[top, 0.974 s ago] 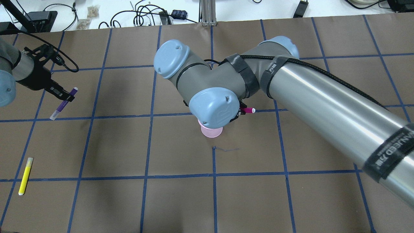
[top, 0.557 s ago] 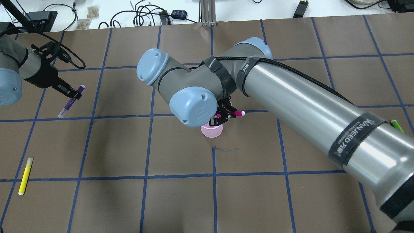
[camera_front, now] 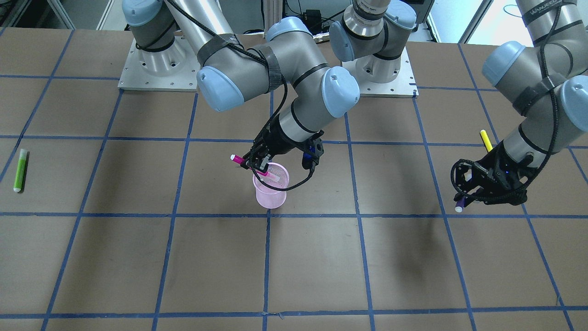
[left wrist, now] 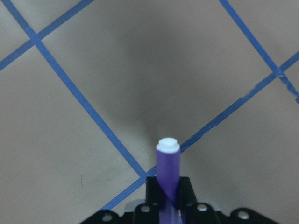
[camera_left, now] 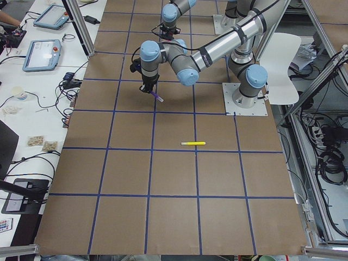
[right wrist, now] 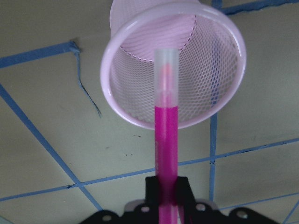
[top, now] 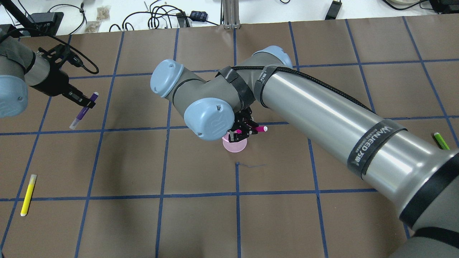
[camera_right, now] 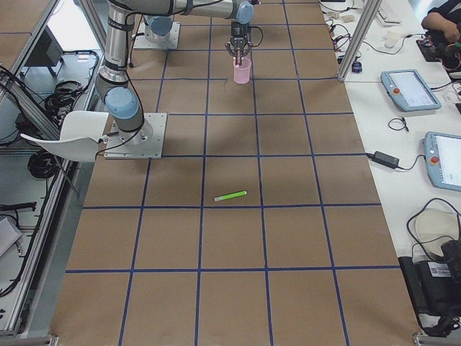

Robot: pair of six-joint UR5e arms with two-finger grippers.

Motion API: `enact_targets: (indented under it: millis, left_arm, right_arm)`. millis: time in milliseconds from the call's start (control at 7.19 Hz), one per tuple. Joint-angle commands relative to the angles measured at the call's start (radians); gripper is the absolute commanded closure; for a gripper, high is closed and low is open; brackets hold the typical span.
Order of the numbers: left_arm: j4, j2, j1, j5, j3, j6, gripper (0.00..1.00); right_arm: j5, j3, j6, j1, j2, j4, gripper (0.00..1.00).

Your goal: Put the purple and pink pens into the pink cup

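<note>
The right arm's fingers point(camera_front: 255, 162) are closed narrowly on the pink pen point(camera_front: 239, 160), gripping it near mid-barrel. The pen is held at a shallow tilt, its white-tipped end pointing away from the pink cup point(camera_front: 271, 195) and its translucent capped end positioned over the cup's mouth. In the right wrist view, the capped end of the pink pen point(right wrist: 167, 135) lies within the outline of the cup's rim point(right wrist: 110, 95); whether it has passed below rim level cannot be determined. The cup is a mesh-walled container standing upright on the desk point(top: 200, 222), just beside a crossing of the blue tape grid lines. In the overhead view, the cup point(top: 235, 146) is partly hidden beneath the right wrist. The left arm's fingers point(top: 85, 103) are closed on the purple pen point(top: 82, 113), which is held slanted above the desk, well apart from the cup. In the left wrist view, the purple pen point(left wrist: 168, 168) protrudes from between the fingers point(left wrist: 150, 189) with its white end cap facing outward. A yellow pen point(top: 28, 195) lies flat on the desk near the left arm's side. A green pen point(camera_front: 19, 170) lies flat on the desk on the right arm's side.
</note>
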Motion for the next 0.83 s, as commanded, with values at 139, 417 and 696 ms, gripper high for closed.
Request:
enact_targets:
  millis: [139, 417, 696]
  left_arm:
    - [0.000, 0.005, -0.006, -0.011, 0.000, -0.010, 1.00]
    - [0.000, 0.007, -0.006, -0.011, 0.001, -0.009, 1.00]
    - [-0.002, 0.028, -0.013, -0.018, 0.007, -0.078, 1.00]
  right_arm:
    - [0.004, -0.022, -0.002, 0.009, 0.019, -0.002, 0.06]
    - [-0.010, -0.026, -0.008, 0.000, 0.007, 0.001, 0.00]
    - [0.066, -0.014, -0.029, -0.170, -0.133, 0.004, 0.00]
